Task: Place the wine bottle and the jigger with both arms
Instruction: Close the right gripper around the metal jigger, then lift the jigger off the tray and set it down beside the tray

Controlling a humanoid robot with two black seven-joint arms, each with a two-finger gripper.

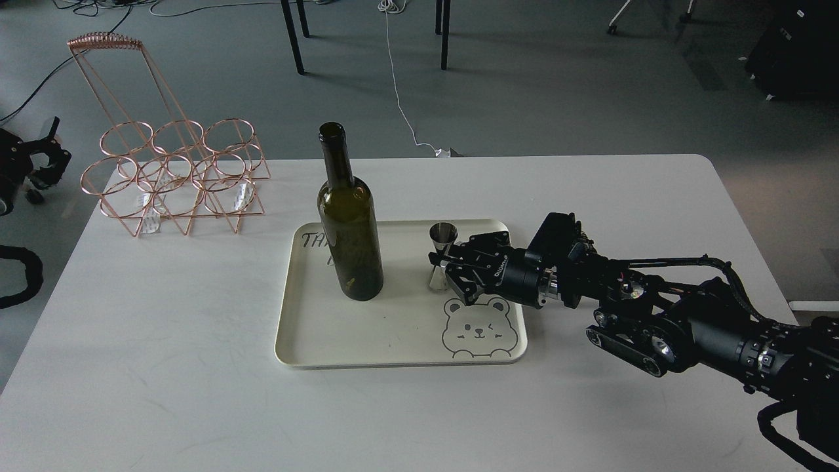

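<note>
In the head view, the wine bottle (pixel 349 226), dark olive glass with a long narrow neck, and the jigger (pixel 440 257), a shiny steel hourglass, are both standing upright on the cream tray (pixel 393 347) in the middle of the tabletop (pixel 164 367). The task seems nearly finished, I judge. The right gripper (pixel 452 272) is reaching in from the right with its jaws at the jigger's lower half, though I cannot tell whether they are touching it, while the left gripper (pixel 36 154) is waiting at the far left edge, too dark to read.

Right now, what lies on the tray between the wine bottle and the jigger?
Nothing. In the head view, only bare cream tray separates the wine bottle from the jigger. The right gripper is at the jigger's right side.
</note>
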